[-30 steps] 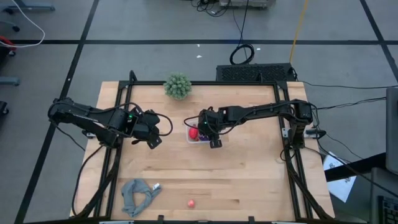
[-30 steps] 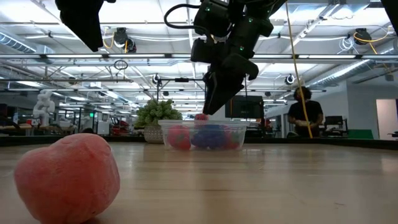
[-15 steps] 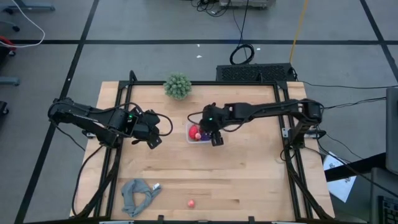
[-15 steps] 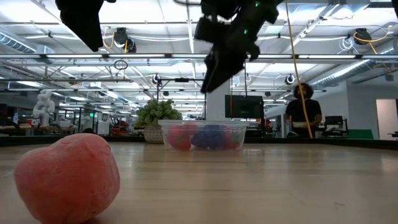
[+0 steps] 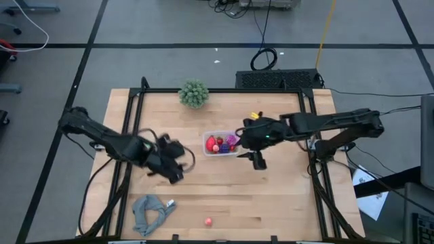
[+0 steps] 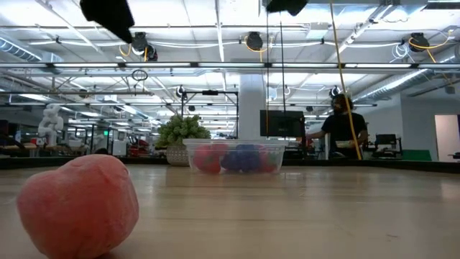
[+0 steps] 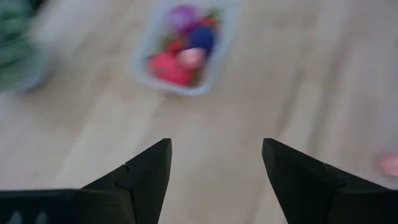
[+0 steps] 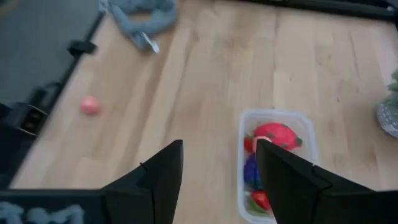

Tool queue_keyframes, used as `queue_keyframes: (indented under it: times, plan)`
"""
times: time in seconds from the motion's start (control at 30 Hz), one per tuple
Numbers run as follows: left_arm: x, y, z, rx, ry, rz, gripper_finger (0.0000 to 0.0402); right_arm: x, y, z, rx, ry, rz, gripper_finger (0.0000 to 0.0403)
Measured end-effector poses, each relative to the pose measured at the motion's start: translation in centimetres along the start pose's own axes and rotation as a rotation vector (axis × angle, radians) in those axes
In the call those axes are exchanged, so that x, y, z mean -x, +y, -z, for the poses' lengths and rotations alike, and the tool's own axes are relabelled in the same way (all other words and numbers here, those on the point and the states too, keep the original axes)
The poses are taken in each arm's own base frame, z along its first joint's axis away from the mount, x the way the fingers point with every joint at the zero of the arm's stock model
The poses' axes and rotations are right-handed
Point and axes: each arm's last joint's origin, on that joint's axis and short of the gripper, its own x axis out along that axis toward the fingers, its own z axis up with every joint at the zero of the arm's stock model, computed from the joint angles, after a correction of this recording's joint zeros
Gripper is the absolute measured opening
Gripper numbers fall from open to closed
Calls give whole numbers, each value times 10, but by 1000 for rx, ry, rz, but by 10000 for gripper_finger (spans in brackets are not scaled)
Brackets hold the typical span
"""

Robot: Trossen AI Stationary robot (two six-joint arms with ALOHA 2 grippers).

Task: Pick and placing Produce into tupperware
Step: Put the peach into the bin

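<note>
Even, bright overhead light is seen on the table [image 5: 271, 196]; shadows under the arms are soft and short. In the low view, ceiling strip lights [image 6: 215, 66] are blown out to glare, and the pink produce piece [image 6: 77, 205] close to the lens is rendered soft, as is the tupperware [image 6: 235, 155]. The left wrist view is heavily blurred throughout. The right wrist view is mildly soft; the grey cloth [image 8: 140, 14] is smeared

One tupperware [image 5: 220, 144] holds several produce pieces, their exact number unclear; one loose pink piece [image 5: 208, 221], one grey cloth [image 5: 152, 211] and one green bushy ball [image 5: 193, 93] share the table [image 5: 285, 196].
</note>
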Motion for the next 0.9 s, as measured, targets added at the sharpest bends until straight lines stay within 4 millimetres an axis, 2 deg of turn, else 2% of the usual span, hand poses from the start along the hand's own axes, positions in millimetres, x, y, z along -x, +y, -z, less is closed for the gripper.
queue_keyframes:
  times: [0.1,0.23,0.37,0.47,0.6,0.9]
  plan:
    - [-20,-34,1,-50,-4,107,258,15,7,-1,0,-36,-14,192]
    - [-56,-75,9,-106,48,241,258,28,10,-2,17,-73,-19,192]
    - [-93,-104,22,-119,146,357,257,31,10,-2,27,-84,-18,192]
    - [-110,-118,28,-96,190,383,258,31,10,-2,39,-81,-18,192]
    - [-115,-130,32,-59,184,411,257,31,10,-2,35,-78,-18,192]
    - [-104,-147,34,-54,106,517,257,31,10,1,33,-45,-19,192]
